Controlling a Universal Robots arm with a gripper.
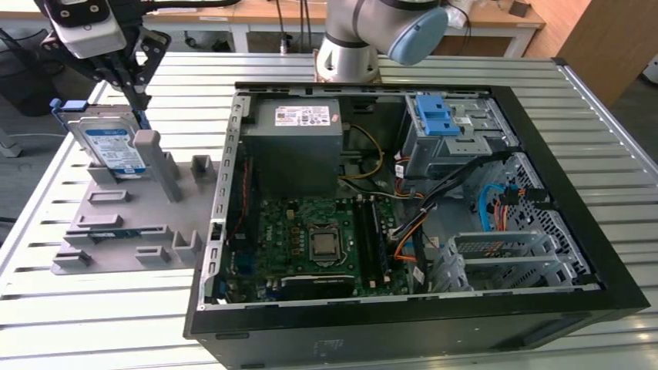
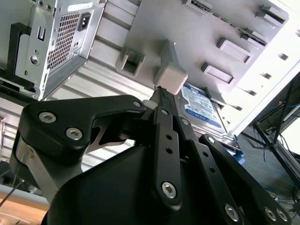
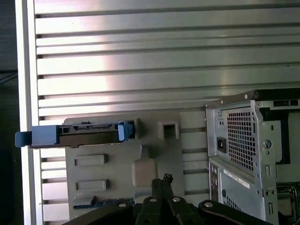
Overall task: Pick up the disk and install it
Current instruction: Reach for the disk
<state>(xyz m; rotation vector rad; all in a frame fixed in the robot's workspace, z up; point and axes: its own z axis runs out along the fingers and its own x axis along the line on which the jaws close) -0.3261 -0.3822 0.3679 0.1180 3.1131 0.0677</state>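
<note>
Hovering near one disk [image 1: 111,146]: one closed pincer [image 3: 162,179].

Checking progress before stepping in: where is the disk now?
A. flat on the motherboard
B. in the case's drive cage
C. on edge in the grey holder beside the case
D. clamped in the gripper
C: the disk stands on edge in the grey holder, the gripper beside it empty.

Nothing readable anywhere. The disk [image 1: 111,146] carries a blue-and-white label [image 2: 201,110], print too small to read. The power supply [image 1: 298,154] has a white sticker [image 1: 303,117], print illegible too.
</note>
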